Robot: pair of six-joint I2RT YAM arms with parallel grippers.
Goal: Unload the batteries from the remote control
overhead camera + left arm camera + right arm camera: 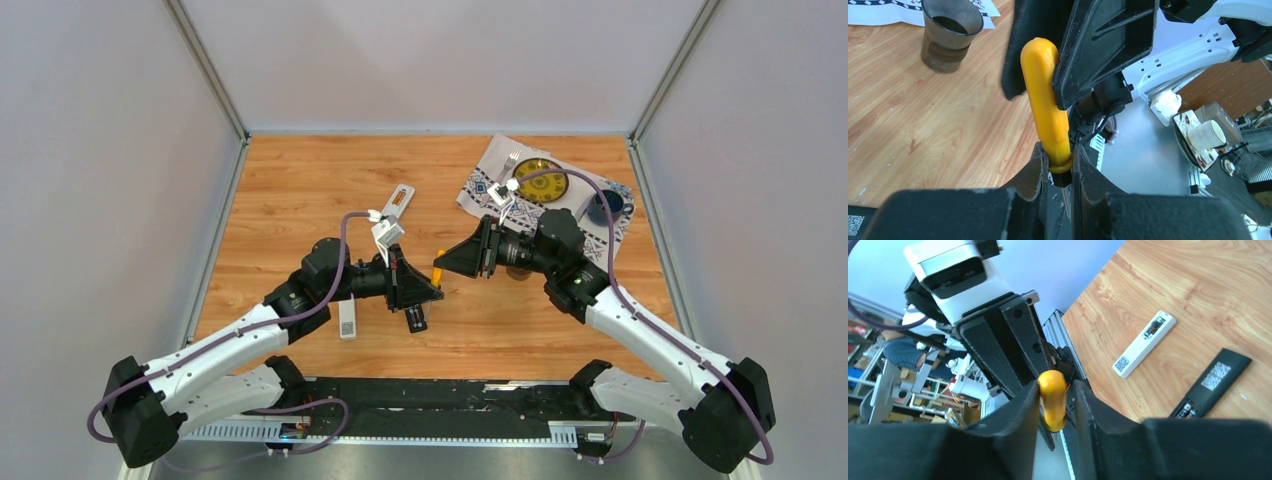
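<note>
1. Left gripper (1058, 167): closed on the screwdriver (1045, 100), pads pressed to both sides of the yellow handle's lower end, right at the dark collar.
2. Right gripper (1055, 399): partly open, fingers (1013, 412) either side of the handle's rounded top. One pad against the yellow, a thin gap at the other, no firm hold to be seen.
3. Screwdriver: lifted clear of the table (1198, 290), bridging the two grippers, which face each other tip to tip. Shaft sticking out below the left gripper's fingers.
4. Black remote (1212, 381): flat on the table just below the left gripper, on the side toward the arm bases. Back up, pale label showing, one end opened.
5. White remote (1144, 343): flat on the table beside the left gripper's wrist, on its outer side, well apart from the right gripper. Back up, with a dark open slot near one end.
6. Batteries: not to be made out for certain. Contents of both open slots too small to tell.
7. Behind the right gripper: a patterned cloth (492, 165) with a yellow plate (541, 181) on it.
8. Near the cloth's edge, past the right gripper's fingers: a brownish cup (950, 35), upright.
</note>
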